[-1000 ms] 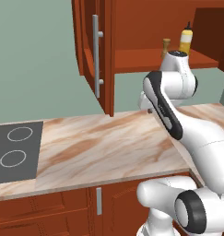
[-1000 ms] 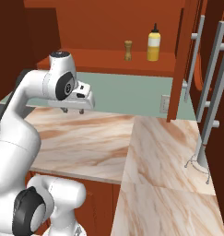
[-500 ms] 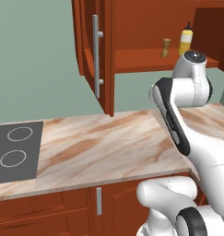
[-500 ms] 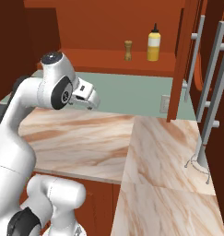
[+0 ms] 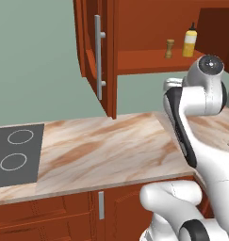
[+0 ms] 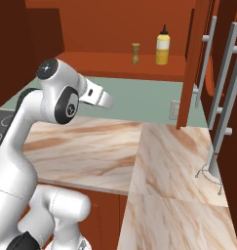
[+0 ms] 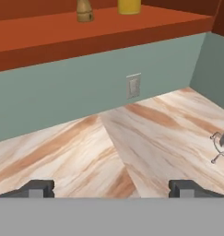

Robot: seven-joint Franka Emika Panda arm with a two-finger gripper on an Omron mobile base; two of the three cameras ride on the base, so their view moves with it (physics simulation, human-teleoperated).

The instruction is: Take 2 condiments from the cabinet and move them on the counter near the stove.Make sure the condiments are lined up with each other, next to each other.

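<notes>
Grey stove (image 5: 17,153) appears from the left base; hand view has the pincer (image 7: 111,188) spread wide, empty.

grey-green wall (image 5: 36,66), wall outlet (image 7: 133,86), wire stand (image 6: 211,173)

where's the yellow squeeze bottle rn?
The yellow squeeze bottle stands upright on the cabinet shelf, just right of the wooden shaker in both base views, above the counter.

On the cabinet shelf (image 6: 115,62) stand a wooden shaker (image 6: 135,53) and, just beside it, a yellow squeeze bottle (image 6: 163,47).
</notes>
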